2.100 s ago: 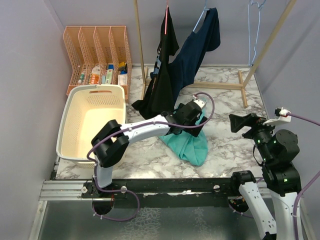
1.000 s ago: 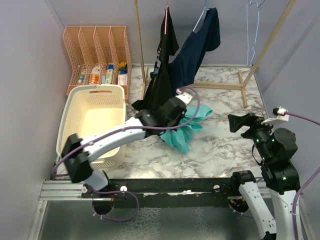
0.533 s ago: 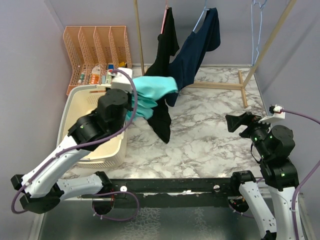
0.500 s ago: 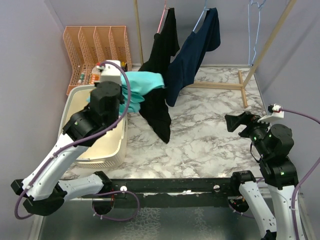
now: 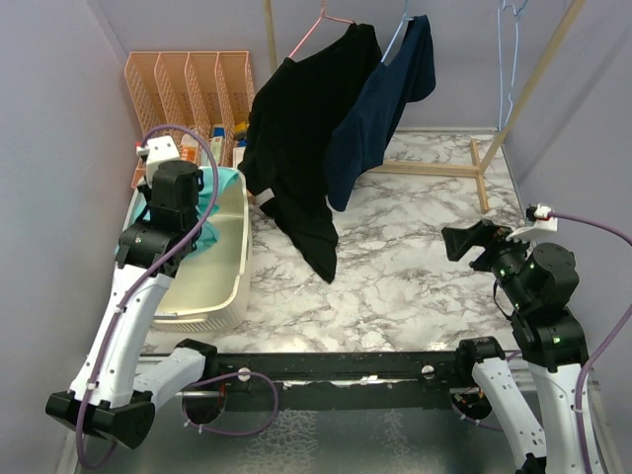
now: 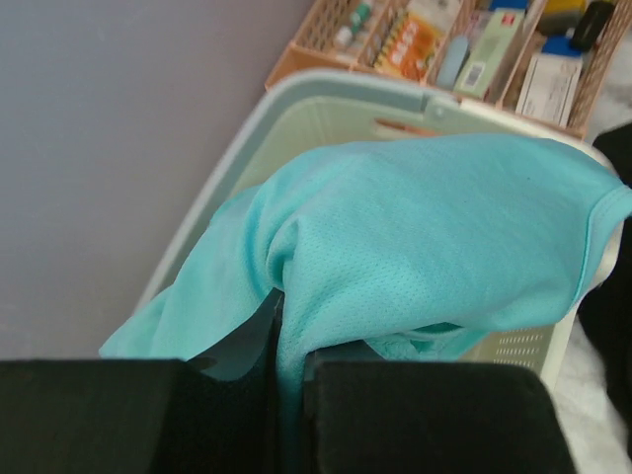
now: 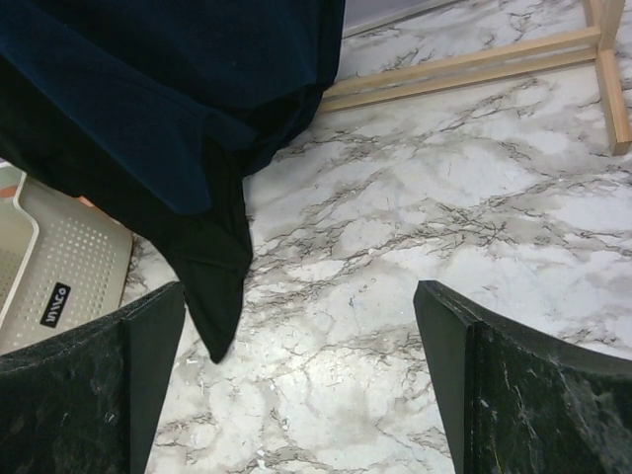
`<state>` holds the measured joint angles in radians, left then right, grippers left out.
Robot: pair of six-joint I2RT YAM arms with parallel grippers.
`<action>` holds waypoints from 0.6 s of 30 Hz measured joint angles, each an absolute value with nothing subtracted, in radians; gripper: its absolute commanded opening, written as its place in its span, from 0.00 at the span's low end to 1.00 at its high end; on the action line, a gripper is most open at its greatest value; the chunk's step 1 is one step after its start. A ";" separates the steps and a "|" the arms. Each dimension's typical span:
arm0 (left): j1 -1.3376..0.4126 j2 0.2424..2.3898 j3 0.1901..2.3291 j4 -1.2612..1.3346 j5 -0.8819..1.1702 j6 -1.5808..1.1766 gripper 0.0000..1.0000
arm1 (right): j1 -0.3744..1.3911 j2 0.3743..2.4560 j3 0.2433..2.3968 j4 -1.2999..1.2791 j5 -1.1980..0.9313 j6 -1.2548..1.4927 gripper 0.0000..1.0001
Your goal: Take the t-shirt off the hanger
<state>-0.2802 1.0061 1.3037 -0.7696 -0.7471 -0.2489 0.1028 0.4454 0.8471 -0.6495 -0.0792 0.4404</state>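
Note:
A teal t-shirt (image 6: 425, 237) is pinched in my left gripper (image 6: 291, 375), which is shut on a fold of it. It hangs over the cream laundry basket (image 6: 326, 84); from above the teal t-shirt (image 5: 214, 200) droops inside the basket (image 5: 237, 286) below the left gripper (image 5: 190, 215). A black t-shirt (image 5: 296, 148) hangs on a pink hanger (image 5: 318, 22), and beside it a navy t-shirt (image 5: 385, 99) hangs on a pale blue hanger (image 5: 397, 38). My right gripper (image 5: 462, 241) stands open over the marble at the right, nothing between its fingers.
An orange rack of files and bottles (image 5: 193, 109) stands behind the basket. The wooden clothes rail has a base bar (image 7: 464, 69) on the marble and an empty blue hanger (image 5: 509, 49). In the right wrist view the black t-shirt's hem (image 7: 212, 267) dangles just above the table.
My left arm has swung left, carrying the teal t-shirt from beside the black one to over the basket. The black t-shirt has swung back and hangs spread. The right arm barely moved.

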 measured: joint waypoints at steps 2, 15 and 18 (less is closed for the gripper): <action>-0.268 0.987 1.219 -0.784 -0.701 -0.288 0.49 | 0.103 0.445 0.847 -0.649 -0.083 0.440 0.99; -0.265 0.739 0.928 -0.626 -0.366 -0.360 0.92 | 0.103 0.542 0.860 -0.619 -0.224 0.398 0.79; -0.264 0.662 0.888 -0.529 -0.321 -0.357 0.87 | 0.103 0.669 0.934 -0.598 -0.318 0.385 0.73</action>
<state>-0.2638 0.6621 0.8883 -0.5289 -0.3210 -0.3569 0.1028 0.6693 0.9344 -0.5983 -0.3176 0.3855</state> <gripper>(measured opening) 0.918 0.789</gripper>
